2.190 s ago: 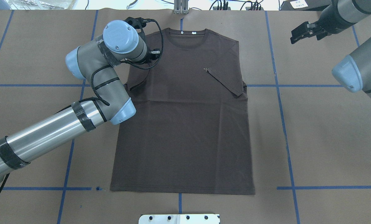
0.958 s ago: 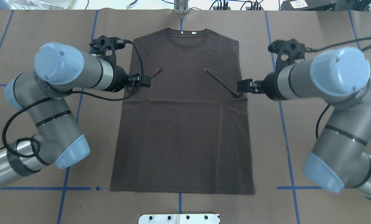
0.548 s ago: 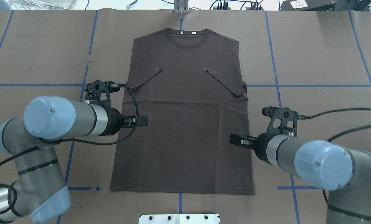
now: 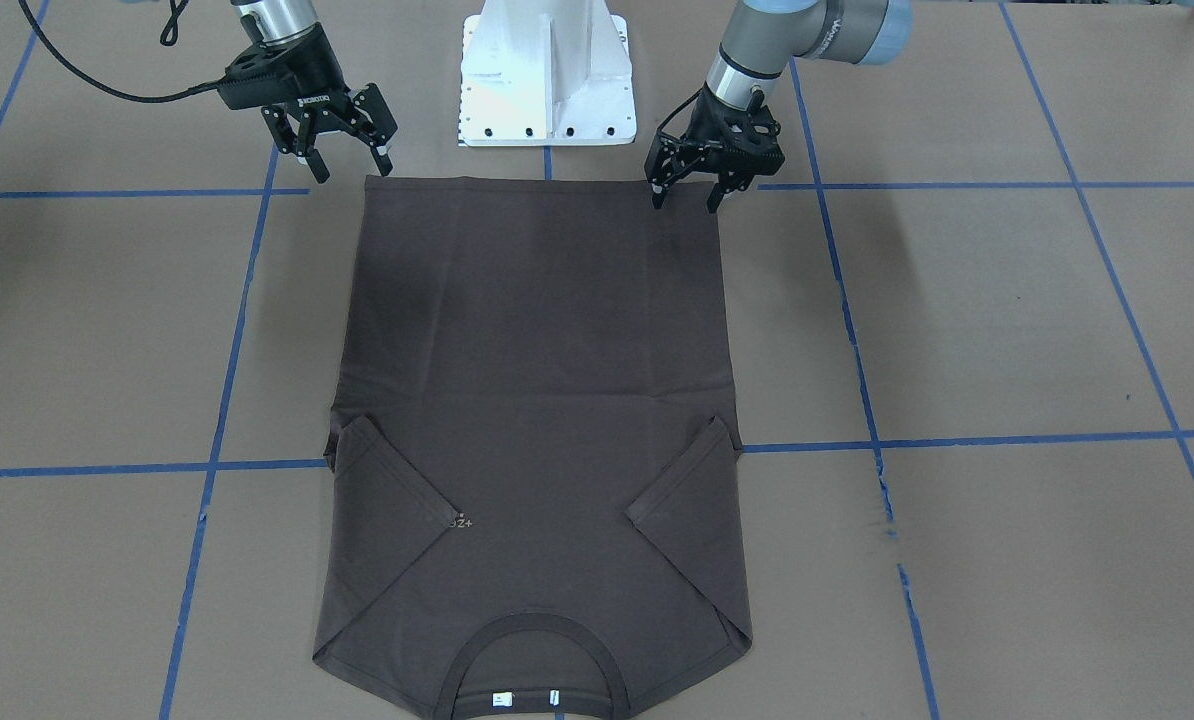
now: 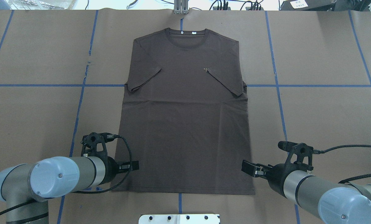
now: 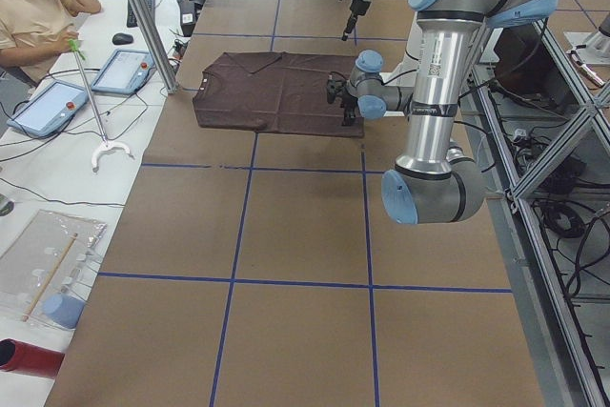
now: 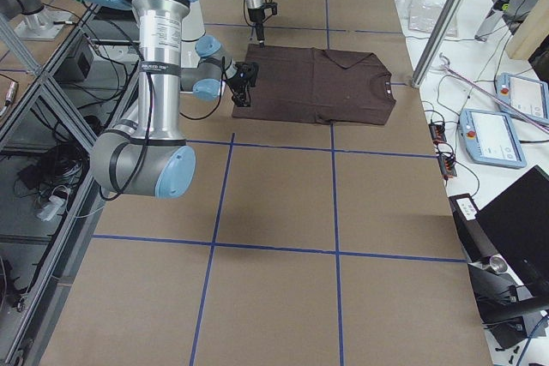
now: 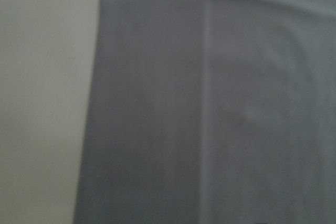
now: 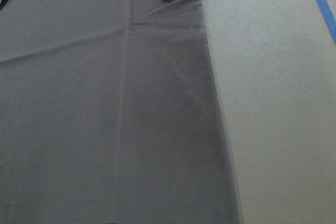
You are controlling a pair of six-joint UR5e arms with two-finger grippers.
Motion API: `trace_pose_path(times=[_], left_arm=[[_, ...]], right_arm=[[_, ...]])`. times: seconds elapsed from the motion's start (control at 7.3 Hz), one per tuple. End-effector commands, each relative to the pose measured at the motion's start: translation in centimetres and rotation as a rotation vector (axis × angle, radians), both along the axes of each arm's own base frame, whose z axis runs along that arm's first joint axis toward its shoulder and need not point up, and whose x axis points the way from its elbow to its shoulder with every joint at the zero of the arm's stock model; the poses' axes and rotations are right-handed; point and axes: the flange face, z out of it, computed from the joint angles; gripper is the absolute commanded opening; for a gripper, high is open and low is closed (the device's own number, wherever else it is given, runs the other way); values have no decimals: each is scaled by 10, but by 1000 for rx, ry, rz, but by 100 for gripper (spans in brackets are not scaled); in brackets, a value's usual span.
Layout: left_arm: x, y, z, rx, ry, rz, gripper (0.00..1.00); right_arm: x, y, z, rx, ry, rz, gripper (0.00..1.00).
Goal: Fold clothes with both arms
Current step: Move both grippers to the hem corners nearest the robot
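Overhead exterior: white pedestal (image 5: 179, 218) near T-shirt (image 5: 185, 124)

I see the brown T-shirt (image 6: 272, 92) lying flat on the table (image 6: 286, 235), upper middle. My big near left arm (image 6: 443, 83) stands at the right. Its gripper (image 6: 347, 116) is at the shirt's edge. A person (image 6: 33, 7) sits upper left.
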Motion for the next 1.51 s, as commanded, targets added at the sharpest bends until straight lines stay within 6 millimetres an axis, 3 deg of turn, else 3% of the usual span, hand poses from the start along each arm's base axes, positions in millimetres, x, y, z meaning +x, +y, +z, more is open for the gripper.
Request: trace_pose_path(times=[0.0, 1.37], left_arm=[[7, 26, 16, -38, -26, 20, 61], [8, 31, 23, -54, -94, 29, 61]], right_arm=[[-1, 3, 1, -3, -2, 1, 95], [-3, 3, 4, 1, 5, 4, 96]])
